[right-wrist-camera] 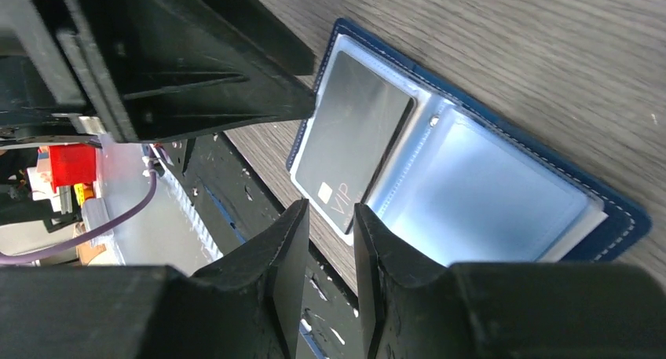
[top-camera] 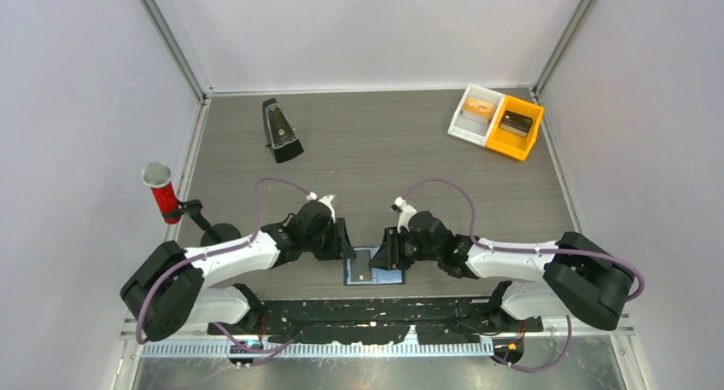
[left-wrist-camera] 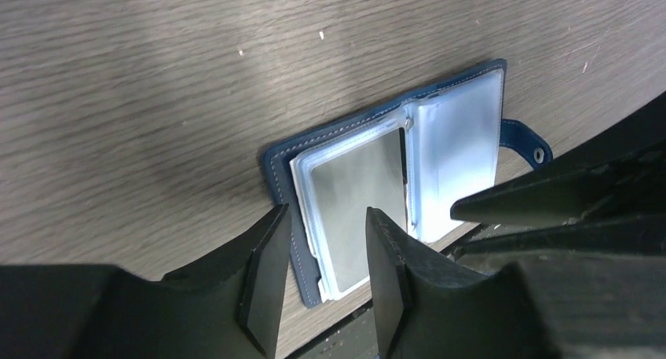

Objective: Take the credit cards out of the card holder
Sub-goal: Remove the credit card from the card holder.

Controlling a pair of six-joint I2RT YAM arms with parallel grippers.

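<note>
Over the open card holder [top-camera: 388, 276], left jaws half-open, right jaws narrow, grip unclear; next, pinch the 9 o'clock dark card [right-wrist-camera: 353, 143] out.

Navy card holder [left-wrist-camera: 280, 161] (pale-blue inside), grey card [right-wrist-camera: 353, 139].

We see the holder [top-camera: 384, 277] lying open on the bench [top-camera: 384, 160] at its near edge, between the two arms. A dark card [top-camera: 362, 266] shows in its left half, and the right half looks pale blue. The left gripper [top-camera: 348, 250] sits at the holder's left edge and the right gripper [top-camera: 386, 253] over its upper right part; their fingers are hidden from here. Far back on the left stands a black metronome [top-camera: 281, 130]. At the far right a white bin [top-camera: 475, 113] and a yellow bin [top-camera: 516, 127] touch side by side, each with something inside. A red microphone [top-camera: 160, 192] stands by the bench's left edge.
</note>
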